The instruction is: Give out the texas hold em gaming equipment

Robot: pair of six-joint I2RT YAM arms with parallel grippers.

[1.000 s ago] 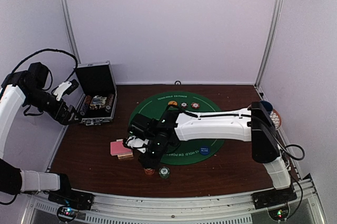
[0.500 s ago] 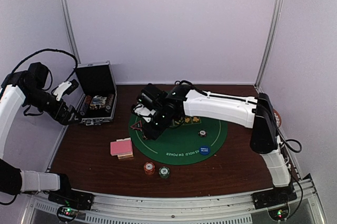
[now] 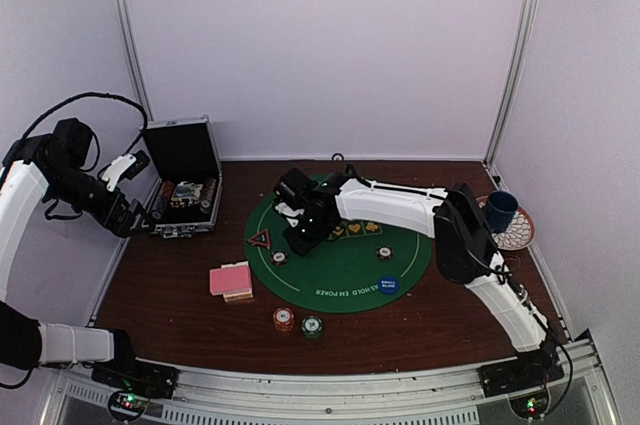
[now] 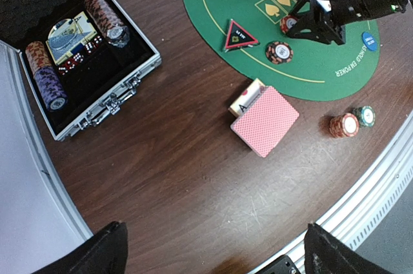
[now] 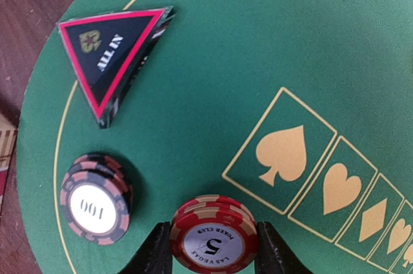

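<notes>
The right hand [image 5: 214,251] grips a red chip stack [image 5: 214,238] between its fingers, at the bottom centre of its wrist view, at the green mat [image 5: 213,93]. A black chip stack [image 5: 97,202] sits just left of it, with the red triangle [image 5: 110,48] above. The left hand [image 4: 219,254] is wide open and holds nothing, left of the case [image 3: 185,190] in the top view. Pink cards [image 3: 230,278] lie on the worktop [image 3: 170,295] left of the mat. An orange chip stack [image 3: 284,319] and a green chip stack [image 3: 312,326] sit below it.

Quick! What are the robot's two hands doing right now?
Left gripper: open, holding nothing.
Right gripper: closed on the red striped round poker chips.
</notes>
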